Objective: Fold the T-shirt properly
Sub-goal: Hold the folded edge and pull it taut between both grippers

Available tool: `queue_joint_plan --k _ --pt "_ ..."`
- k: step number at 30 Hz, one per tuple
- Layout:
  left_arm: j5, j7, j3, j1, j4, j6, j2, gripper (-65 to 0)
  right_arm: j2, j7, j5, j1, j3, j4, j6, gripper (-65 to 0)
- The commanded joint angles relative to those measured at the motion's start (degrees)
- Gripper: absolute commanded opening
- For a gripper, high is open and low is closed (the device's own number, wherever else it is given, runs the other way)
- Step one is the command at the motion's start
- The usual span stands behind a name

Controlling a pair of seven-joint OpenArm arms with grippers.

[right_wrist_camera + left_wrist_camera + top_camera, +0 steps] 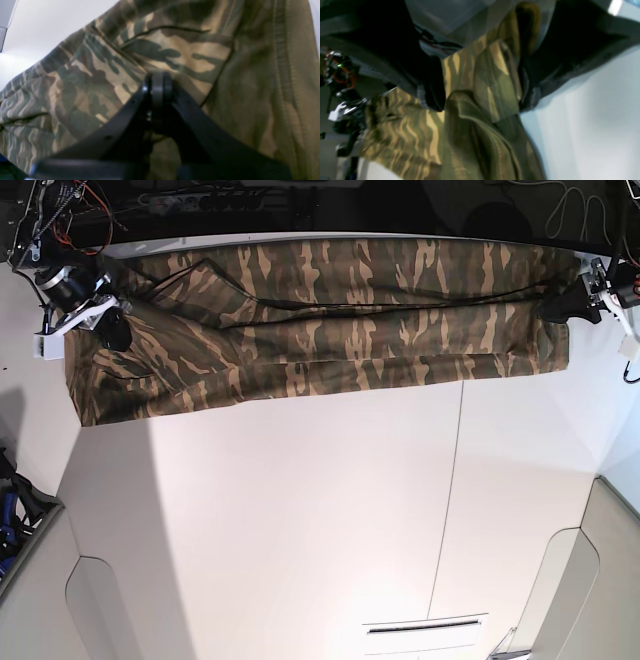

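T-shirt (330,320): camouflage, stretched in a long band across the far edge of the white desk (300,520). Right tool (157,86): pinched closed against the cloth. Left tool (482,100): spread wide astride a fold.

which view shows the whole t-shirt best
The base view: the T-shirt lies stretched along the table's far edge, both ends visible. Both wrist views show only close-up folds and seams of its camouflage cloth.
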State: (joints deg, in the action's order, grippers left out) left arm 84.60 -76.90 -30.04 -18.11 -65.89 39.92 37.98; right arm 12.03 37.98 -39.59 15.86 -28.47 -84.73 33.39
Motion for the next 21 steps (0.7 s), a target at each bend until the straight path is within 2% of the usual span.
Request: queue_joint_plan --k 1,6,8,9,13,14,17,21 --pt "0.40 1.01 -0.35 0.17 -0.52 0.08 1.36 -19.4 0.61 -0.44 -0.50 -0.26 -0.28 -0.55 0.07 -65.0" --pt "0.40 3.61 -0.35 0.17 -0.52 0.08 1.38 -19.6 0.61 -0.42 -0.48 -0.11 -0.28 -0.55 0.07 -65.0" --pt "0.40 3.65 -0.35 0.17 -0.52 0.08 1.38 -21.9 0.61 -0.44 -0.50 -0.13 -0.28 -0.55 0.07 -65.0" --pt "0.40 3.82 -0.35 0.17 -0.52 0.08 1.38 -25.9 0.61 -0.44 -0.52 -0.15 -0.28 -0.55 0.07 -65.0" --pt "0.40 5.29 -0.35 0.17 -0.52 0.08 1.38 -51.6 0.61 -0.44 -0.52 -0.13 -0.28 -0.55 0.07 -65.0" --pt "0.40 6.08 -0.35 0.17 -0.52 0.08 1.38 -55.6 0.61 -0.44 -0.52 -0.13 -0.28 -0.55 0.04 -65.0" --pt "0.40 8.55 -0.35 0.17 -0.52 0.08 1.38 -64.6 0.61 -0.44 -0.55 -0.13 -0.28 -0.55 0.04 -65.0" --pt "0.40 8.92 -0.35 0.68 -0.55 0.08 1.40 -65.0 0.61 -0.44 -2.82 -0.13 -0.28 -0.55 0.04 -65.0"
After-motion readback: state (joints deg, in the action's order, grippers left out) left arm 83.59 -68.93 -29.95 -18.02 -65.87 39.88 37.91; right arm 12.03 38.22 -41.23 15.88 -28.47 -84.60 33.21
